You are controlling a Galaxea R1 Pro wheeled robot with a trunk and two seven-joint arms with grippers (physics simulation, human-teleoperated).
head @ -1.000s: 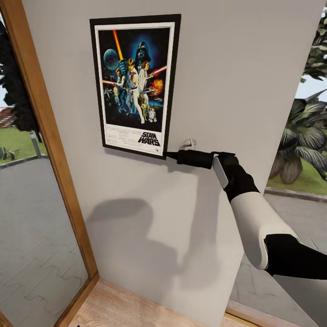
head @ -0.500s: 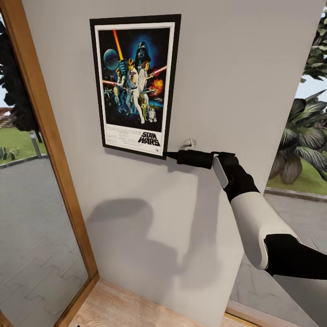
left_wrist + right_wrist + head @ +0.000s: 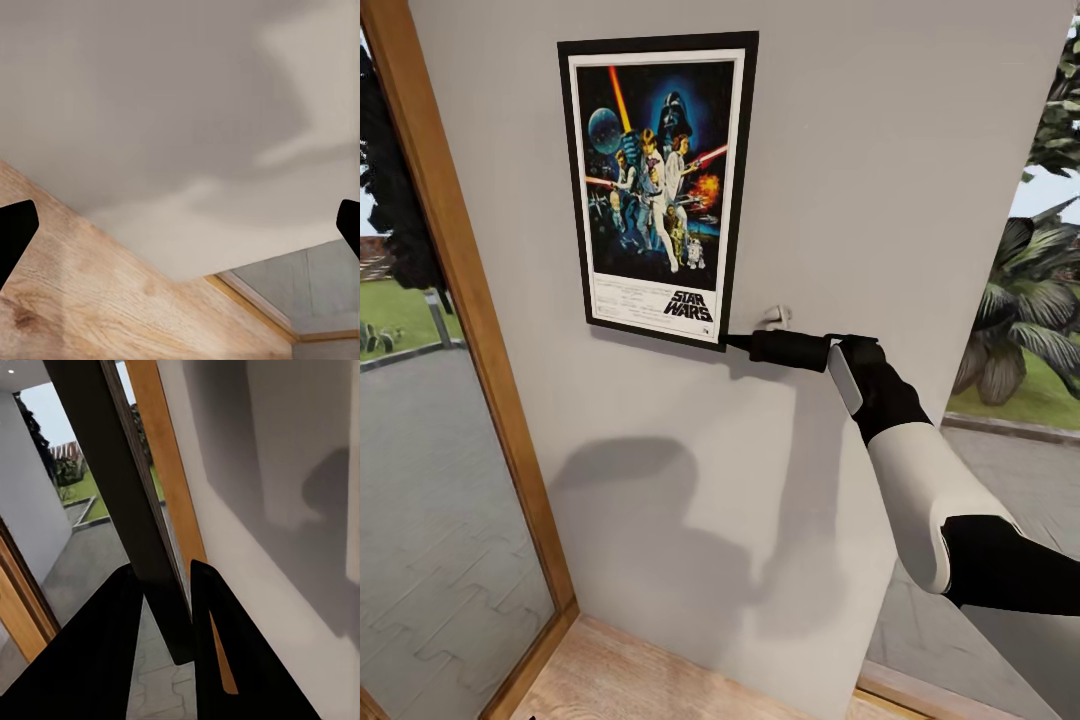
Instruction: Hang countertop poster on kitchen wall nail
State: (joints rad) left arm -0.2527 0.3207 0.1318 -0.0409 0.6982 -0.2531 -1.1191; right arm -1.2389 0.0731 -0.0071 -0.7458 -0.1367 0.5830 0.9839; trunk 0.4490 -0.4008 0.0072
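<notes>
Held out in front of grey wall point(image 3: 880, 200), poster point(image 3: 657, 188) is pinched at lower right frame corner by right tool point(image 3: 738, 343). Left tool point(image 3: 180, 232) is spread wide over wooden floor point(image 3: 90, 300).

Small print above the poster point(image 3: 656, 190) title too fine to read. Left pincer point(image 3: 180, 232) cut at both edges, fingertips barely showing. Right forearm point(image 3: 960, 530) cropped by frame.
</notes>
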